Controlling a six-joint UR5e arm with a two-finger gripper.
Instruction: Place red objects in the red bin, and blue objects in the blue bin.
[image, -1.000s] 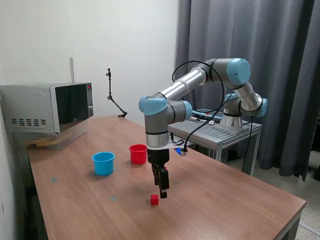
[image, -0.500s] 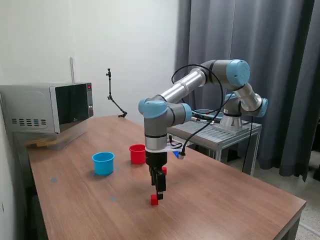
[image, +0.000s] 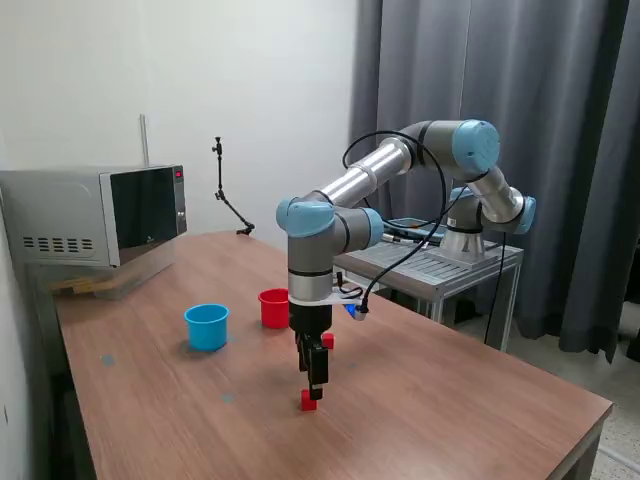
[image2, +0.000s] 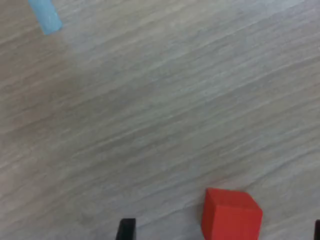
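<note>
— Found the gripper (image: 314, 388) spread wide, holding nothing. Saw the red cube (image2: 231, 214) just below it, between the fingertips, resting on the bench (image: 450, 390).

— Needed to go straight down, keep the cube centred, and close only with both fingers beside its flat faces. Then to the red cup (image: 275, 307), well apart from the gripper.

— Compared with one second before: came lower and closer over the cube; left the cube unmoved.

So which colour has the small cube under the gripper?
Red: the cube shows best in the wrist view.
</note>
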